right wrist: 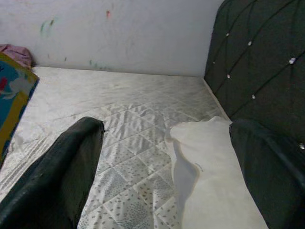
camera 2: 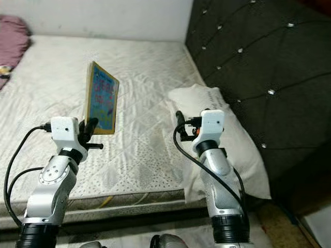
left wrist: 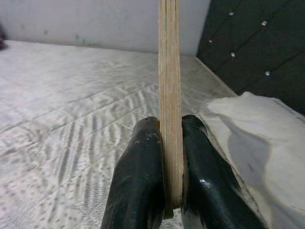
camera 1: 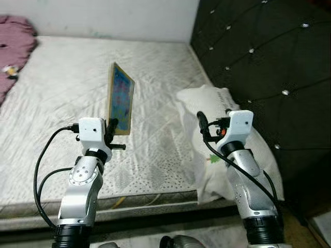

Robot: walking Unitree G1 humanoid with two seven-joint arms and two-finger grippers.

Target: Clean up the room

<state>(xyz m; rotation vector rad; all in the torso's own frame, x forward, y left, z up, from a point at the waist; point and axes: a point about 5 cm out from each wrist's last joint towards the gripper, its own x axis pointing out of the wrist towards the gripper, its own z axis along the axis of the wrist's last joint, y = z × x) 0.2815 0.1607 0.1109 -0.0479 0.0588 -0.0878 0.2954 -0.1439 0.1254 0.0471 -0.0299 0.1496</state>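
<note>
The left pincer (left wrist: 164, 191) is clamped on the bottom edge of a book (camera 1: 120, 99), its two black fingers (left wrist: 138, 186) pressed against either face. The book stands upright on its edge, lifted clear above the bed (camera 1: 67, 93), with its colourful cover in blues and yellows turned toward the robot's right and its pale page edges facing the left wrist camera. It hangs over the middle of the mattress, well apart from the wall (camera 1: 103, 15) behind the bed.

The right pincer (right wrist: 167, 157) hangs above the near right part of the bed with its fingers (right wrist: 62, 176) spread wide and nothing between them. Just below and beyond it lies a white pillow (camera 1: 207, 103), set against the dark tufted headboard (camera 1: 258, 62) that runs along the robot's right side; the near end of the pillow reaches past the edge of the mattress. A small green mark (camera 1: 213, 159) shows on the pillow beside the right arm.

The mattress is bare, with a pale quilted diamond pattern. At its far left corner sits a bunched pink blanket (camera 1: 13, 46), with a small object (camera 1: 9, 70) lying on its edge, too small to tell what it is
</note>
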